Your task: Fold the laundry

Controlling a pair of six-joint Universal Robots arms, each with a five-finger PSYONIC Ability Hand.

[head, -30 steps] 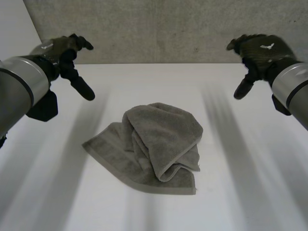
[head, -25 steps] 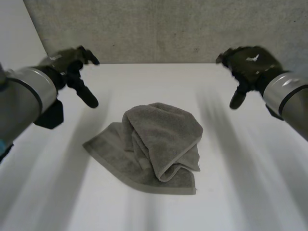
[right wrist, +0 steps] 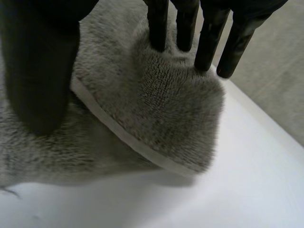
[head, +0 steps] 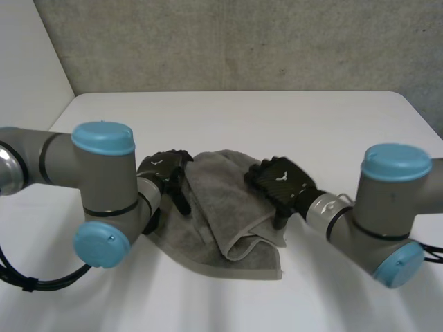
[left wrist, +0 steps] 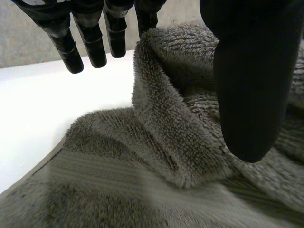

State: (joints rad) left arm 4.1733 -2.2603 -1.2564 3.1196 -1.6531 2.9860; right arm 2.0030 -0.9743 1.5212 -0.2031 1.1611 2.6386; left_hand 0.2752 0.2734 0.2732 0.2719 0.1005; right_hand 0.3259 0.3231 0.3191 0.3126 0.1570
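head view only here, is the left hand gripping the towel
Observer: No. In its wrist view the left hand is open, and a raised fold of the towel stands between its thumb and straight fingers.
Operator: and the right hand
Observer: The right hand is open too. Its fingertips rest on the towel's rounded bulge.
Operator: where's the hem there
Observer: The pale hem runs along the bulge's lower edge, between thumb and fingers.
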